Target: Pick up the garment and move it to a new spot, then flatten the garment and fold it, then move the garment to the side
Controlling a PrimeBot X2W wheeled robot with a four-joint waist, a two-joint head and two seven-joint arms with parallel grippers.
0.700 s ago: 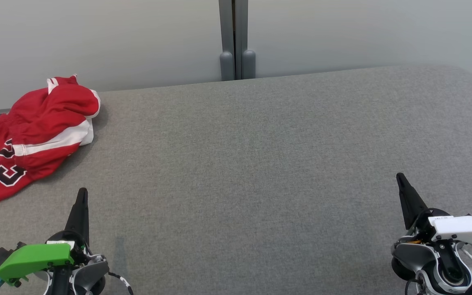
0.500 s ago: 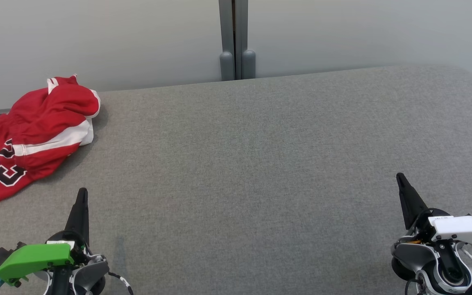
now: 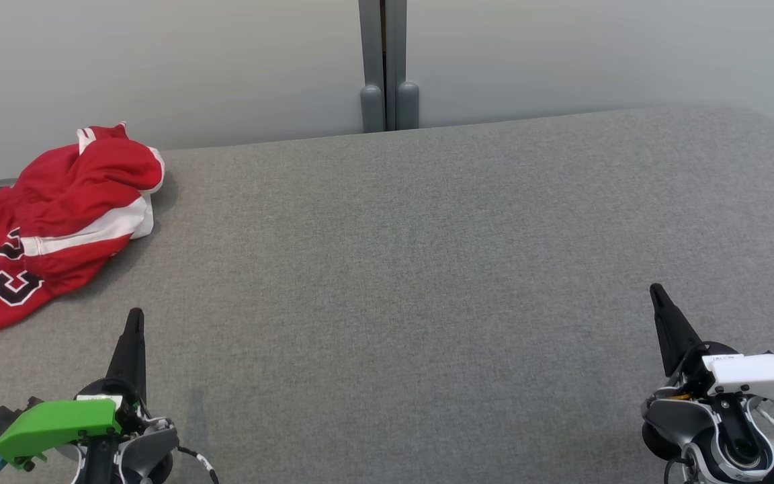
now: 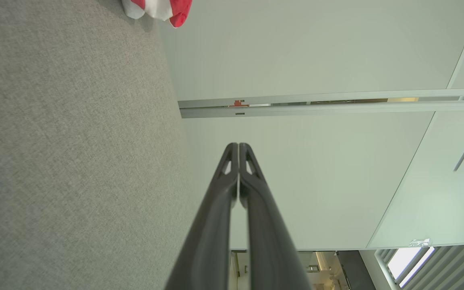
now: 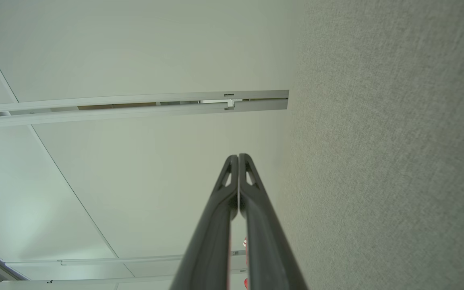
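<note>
At the far left corner of the grey bench (image 3: 427,269): one crumpled red garment (image 3: 51,228), white-striped, lying well apart from left tool (image 3: 135,316) and right tool (image 3: 656,290), both pressed together, empty.

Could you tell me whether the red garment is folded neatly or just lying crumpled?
Crumpled: the garment lies in a loose, bunched heap on the surface, with uneven folds and no flat, squared edges.
</note>
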